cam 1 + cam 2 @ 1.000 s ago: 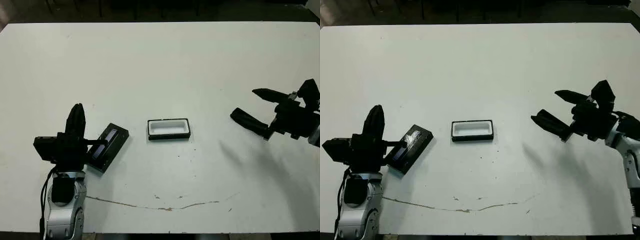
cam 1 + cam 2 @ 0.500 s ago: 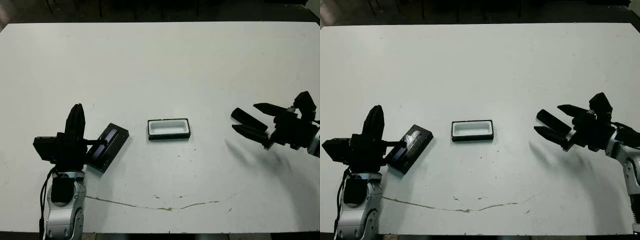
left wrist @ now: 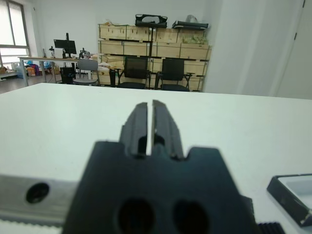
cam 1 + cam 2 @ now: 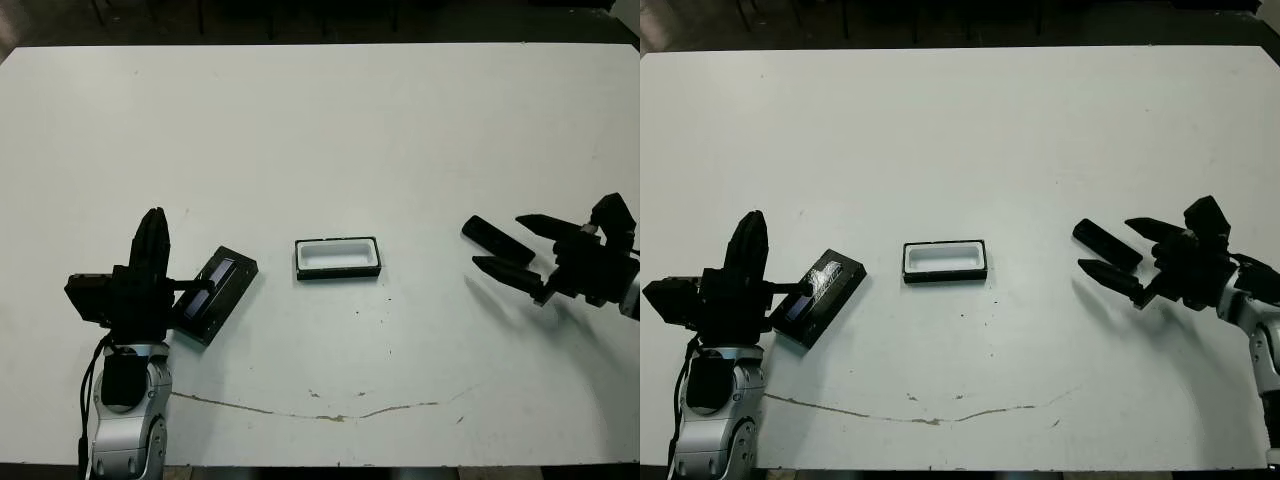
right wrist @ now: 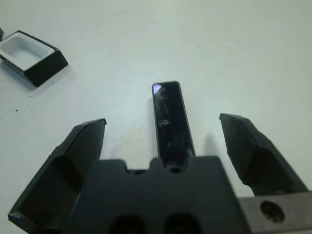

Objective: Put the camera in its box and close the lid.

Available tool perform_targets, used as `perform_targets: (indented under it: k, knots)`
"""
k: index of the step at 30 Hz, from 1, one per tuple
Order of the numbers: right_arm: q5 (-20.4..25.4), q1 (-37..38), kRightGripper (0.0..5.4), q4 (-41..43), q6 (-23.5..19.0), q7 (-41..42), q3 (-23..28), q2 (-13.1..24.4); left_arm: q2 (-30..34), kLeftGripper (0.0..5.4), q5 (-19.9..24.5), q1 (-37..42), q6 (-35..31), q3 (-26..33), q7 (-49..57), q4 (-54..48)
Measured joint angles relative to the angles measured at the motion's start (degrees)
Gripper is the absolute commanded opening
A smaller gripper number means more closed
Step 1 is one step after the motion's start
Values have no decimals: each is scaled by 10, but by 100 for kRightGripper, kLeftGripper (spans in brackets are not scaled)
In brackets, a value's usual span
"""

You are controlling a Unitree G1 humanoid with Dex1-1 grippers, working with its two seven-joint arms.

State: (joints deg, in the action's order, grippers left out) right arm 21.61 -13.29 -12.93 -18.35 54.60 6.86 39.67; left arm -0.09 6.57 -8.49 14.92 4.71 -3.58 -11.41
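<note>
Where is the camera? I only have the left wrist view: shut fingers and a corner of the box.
Observer: The camera lies flat on the table's right side, between the open fingers of the right gripper.
Operator: Is it gripped yet?
Observer: No. In the right wrist view, bare table shows between each finger and the camera.
Operator: And the lid?
Observer: The lid lies left of the box, beside the left gripper.
</note>
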Motion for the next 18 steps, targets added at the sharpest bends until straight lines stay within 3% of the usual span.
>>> perform_targets:
  k: [14, 18]
  knots:
    - [-12, -1, 539, -45, 30, 16, -6, -14, 0, 0, 3, 0, 4, 2, -5, 5]
    - [-8, 4, 539, -36, 22, 5, -4, -19, 0, 0, 2, 0, 5, 2, -5, 5]
